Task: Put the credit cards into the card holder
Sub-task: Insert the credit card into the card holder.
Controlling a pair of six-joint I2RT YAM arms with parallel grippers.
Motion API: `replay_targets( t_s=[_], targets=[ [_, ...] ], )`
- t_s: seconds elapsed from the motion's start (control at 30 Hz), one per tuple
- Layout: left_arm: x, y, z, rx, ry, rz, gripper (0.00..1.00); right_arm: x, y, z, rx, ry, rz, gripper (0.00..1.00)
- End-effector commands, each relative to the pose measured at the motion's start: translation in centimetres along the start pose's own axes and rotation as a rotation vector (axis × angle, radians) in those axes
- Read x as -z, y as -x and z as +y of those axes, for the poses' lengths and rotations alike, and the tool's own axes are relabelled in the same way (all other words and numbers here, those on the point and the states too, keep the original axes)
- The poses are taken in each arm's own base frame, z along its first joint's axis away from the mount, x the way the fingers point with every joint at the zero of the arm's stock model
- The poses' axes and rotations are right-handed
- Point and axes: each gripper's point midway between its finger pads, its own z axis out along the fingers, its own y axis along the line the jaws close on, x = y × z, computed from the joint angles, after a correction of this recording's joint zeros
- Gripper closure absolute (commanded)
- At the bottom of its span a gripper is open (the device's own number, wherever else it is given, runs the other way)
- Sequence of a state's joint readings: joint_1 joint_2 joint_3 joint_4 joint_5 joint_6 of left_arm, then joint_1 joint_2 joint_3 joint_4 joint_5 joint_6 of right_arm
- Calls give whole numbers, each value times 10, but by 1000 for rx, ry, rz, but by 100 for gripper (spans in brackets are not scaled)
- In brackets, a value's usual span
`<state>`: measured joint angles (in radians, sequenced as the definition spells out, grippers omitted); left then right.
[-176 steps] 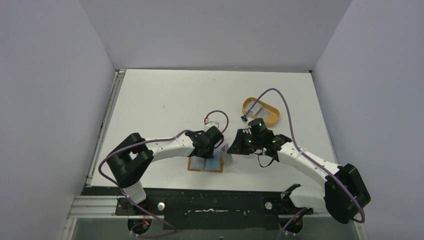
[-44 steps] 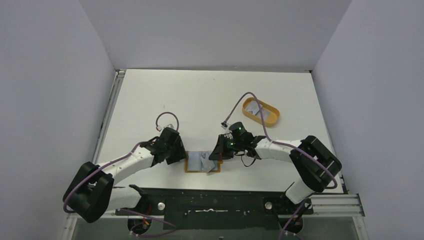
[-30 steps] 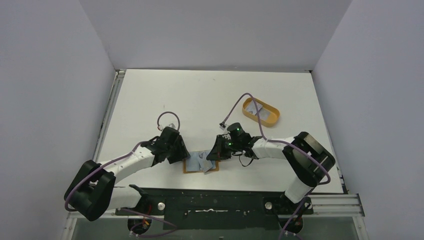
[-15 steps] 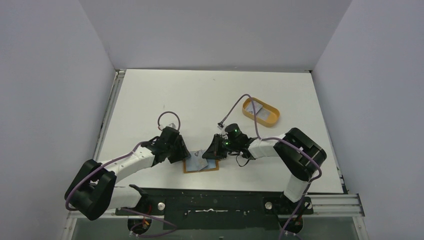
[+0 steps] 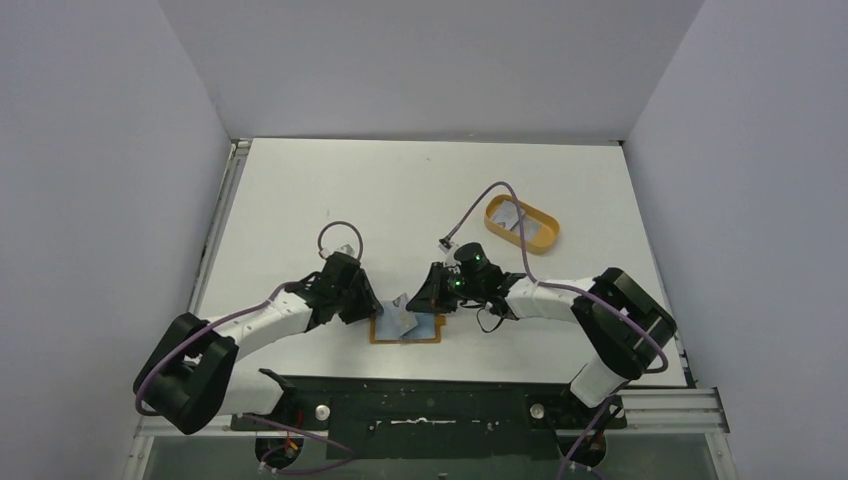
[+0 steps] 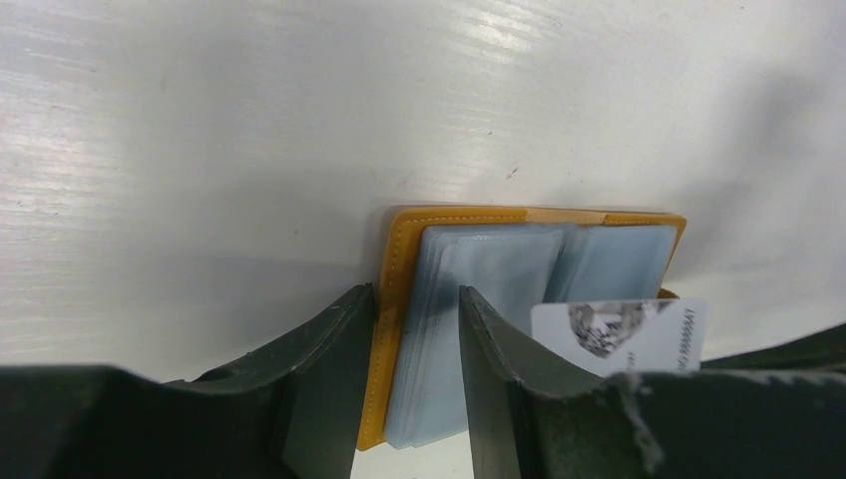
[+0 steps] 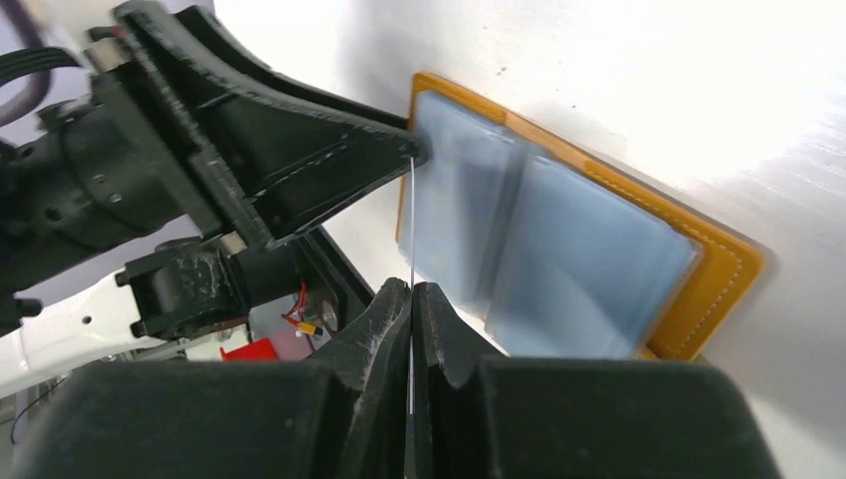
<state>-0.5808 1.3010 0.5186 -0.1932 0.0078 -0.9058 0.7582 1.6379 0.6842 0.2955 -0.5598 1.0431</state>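
Near table (image 5: 330, 190) front edge: card holder (image 5: 422, 328); card (image 5: 397, 304) over its left half; tray (image 5: 548, 238) behind, right.

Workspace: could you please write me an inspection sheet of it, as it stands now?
Surface: white table, lightly streaked.
Job's things: orange-tan leather-like folding card holder lies open, grey-blue sleeves up; thin pale rectangular credit card held over it.
Clutter: orange oval tray toward the back right, something pale inside.
Grippers: left gripper jaws apart, astride the holder's left edge; right gripper shut on the card.
Cables: purple cables loop above both wrists.
Surroundings: plain grey walls; dark panel with metal rails along the table's front.
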Motion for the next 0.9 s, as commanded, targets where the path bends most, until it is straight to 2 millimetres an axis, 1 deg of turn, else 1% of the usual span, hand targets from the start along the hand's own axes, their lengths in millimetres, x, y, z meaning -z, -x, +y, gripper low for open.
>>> replay_targets(
  t_s=[0.0, 0.13, 0.33, 0.47, 0.7, 0.87],
  targets=[
    [-9, -21, 35, -23, 119, 67, 66, 16, 10, 2, 49, -17, -50, 100],
    [-14, -24, 39, -23, 132, 81, 72, 19, 10, -6, 28, -27, -58, 100],
    [-17, -26, 41, -26, 146, 96, 84, 23, 7, -16, -1, -42, -66, 100],
    [-16, -27, 42, -26, 148, 97, 85, 27, 8, -17, -5, -37, -79, 100],
    [-15, -26, 40, -26, 141, 92, 85, 34, 7, -31, -37, -71, -94, 100],
    [-14, -25, 37, -26, 132, 95, 84, 30, 6, -32, -42, -65, -84, 100]
  ],
)
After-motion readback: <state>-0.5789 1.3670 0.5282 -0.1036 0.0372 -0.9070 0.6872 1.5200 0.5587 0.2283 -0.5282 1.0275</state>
